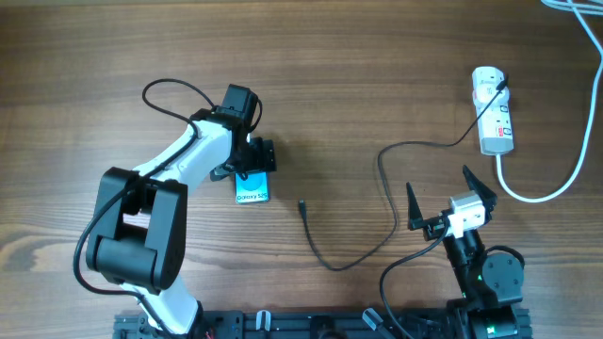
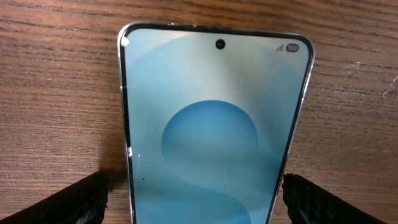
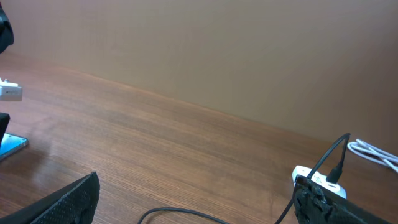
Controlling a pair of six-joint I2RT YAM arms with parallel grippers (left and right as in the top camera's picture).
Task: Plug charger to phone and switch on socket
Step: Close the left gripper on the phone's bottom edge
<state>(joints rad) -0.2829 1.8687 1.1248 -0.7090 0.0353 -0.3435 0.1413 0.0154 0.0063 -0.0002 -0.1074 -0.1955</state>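
wooden table [image 2: 56, 74], phone [image 2: 214, 112] between left gripper [image 2: 194, 190] jaws

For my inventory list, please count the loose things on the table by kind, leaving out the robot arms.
Phone: 1
Power strip: 1
Black charger cable: 1
White cable: 1
Total: 4

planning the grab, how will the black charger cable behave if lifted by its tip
Likely floppy: the charger lies in loose curves, so it should sag and trail. Its plug tip looks small, so it may swivel when gripped. Its far end, in the socket, may tug.
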